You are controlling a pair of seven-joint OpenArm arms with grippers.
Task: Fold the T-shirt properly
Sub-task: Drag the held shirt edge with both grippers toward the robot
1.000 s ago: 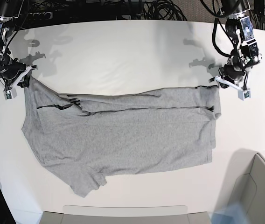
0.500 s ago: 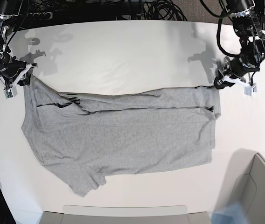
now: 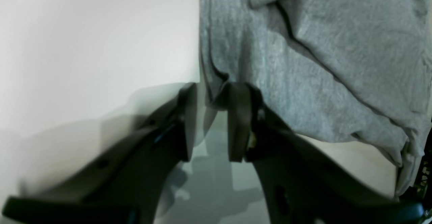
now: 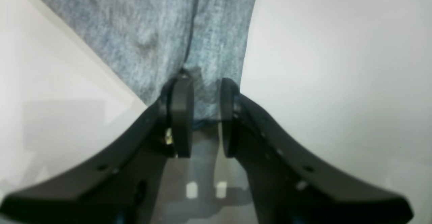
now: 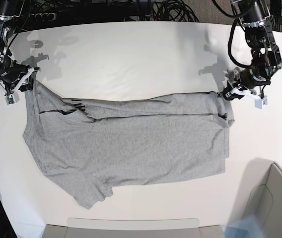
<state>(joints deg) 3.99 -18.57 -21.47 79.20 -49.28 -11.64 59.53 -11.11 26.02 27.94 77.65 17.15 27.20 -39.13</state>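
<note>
At the left of the base view, the right gripper (image 5: 18, 84) sits at the far corner of the heather-grey short-sleeved cotton T-shirt (image 5: 131, 144), its jaws spread with a little cloth edge lying loose between the pads (image 4: 182, 116); nothing looks pinched. The shirt lies flat ahead of it, one long fold already laid over. Across the garment, the left gripper (image 5: 233, 91) stands parted too, the shirt's hem corner just against one fingertip (image 3: 236, 122). I'd judge both corners released after a fold; next comes regripping for another fold. The smooth white table (image 5: 131, 54) is bare beyond; black cables (image 5: 176, 10) trail behind, a pale bin (image 5: 275, 203) stands nearby.
</note>
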